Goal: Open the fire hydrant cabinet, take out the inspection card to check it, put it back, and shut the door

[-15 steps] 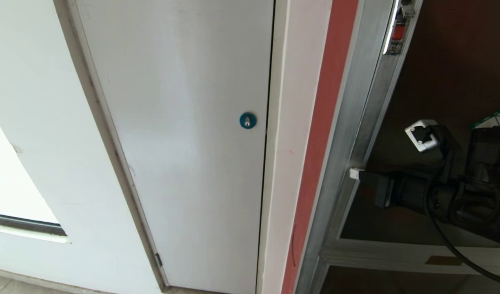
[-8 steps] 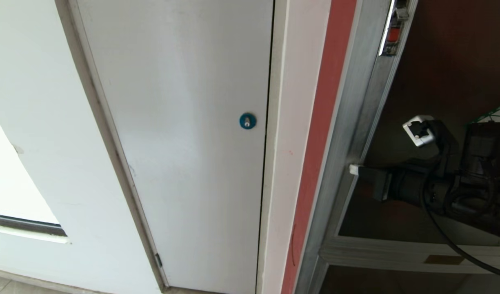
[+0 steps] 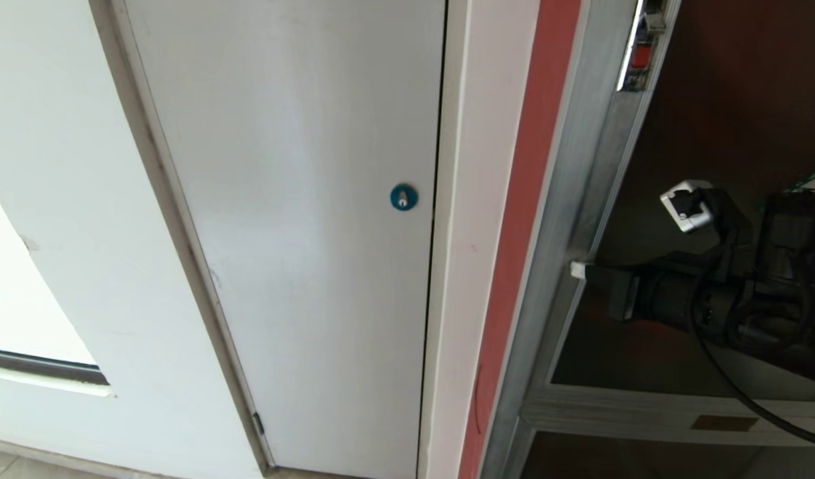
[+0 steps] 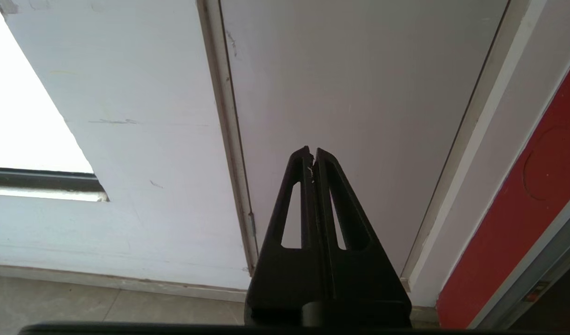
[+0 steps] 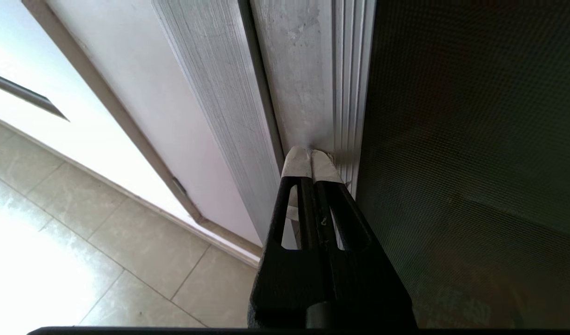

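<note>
Head view — right gripper (image 3: 578, 269) at door (image 3: 733, 120) edge

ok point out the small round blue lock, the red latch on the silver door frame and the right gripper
small round blue lock (image 3: 404, 197), head view, centre of the disc
small red latch (image 3: 641, 57), head view, its red body
right gripper (image 5: 311, 160), right wrist view, white-taped tips against the silver aluminium frame
</note>
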`<state>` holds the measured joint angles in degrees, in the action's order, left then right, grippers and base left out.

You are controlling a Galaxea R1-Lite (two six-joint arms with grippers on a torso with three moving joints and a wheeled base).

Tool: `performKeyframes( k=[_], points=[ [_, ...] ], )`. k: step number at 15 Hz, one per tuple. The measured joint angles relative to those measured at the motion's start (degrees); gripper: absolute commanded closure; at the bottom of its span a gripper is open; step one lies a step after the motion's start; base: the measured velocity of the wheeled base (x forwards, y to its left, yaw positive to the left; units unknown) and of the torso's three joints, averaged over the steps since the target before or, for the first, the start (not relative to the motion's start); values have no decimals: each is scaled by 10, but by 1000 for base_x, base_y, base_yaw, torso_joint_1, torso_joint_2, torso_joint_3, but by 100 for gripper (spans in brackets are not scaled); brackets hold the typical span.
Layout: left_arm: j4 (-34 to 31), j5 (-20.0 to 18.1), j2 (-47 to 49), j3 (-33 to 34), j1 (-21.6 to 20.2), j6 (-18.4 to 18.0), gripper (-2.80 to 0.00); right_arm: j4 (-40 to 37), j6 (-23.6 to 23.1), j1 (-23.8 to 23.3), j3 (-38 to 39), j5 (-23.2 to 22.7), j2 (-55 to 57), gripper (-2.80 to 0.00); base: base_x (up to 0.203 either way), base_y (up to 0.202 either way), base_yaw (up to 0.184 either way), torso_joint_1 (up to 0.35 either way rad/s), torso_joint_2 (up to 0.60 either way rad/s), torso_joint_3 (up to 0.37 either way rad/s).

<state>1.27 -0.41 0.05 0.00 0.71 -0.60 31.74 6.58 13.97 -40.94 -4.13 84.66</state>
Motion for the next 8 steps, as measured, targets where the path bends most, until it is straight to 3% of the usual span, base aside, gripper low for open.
performKeyframes(
  k=[8],
  points=[
    [0, 0, 0, 0, 0, 0, 0, 1, 25, 41, 46, -23, -118, 0, 0, 0, 0, 0, 0, 0]
  ],
)
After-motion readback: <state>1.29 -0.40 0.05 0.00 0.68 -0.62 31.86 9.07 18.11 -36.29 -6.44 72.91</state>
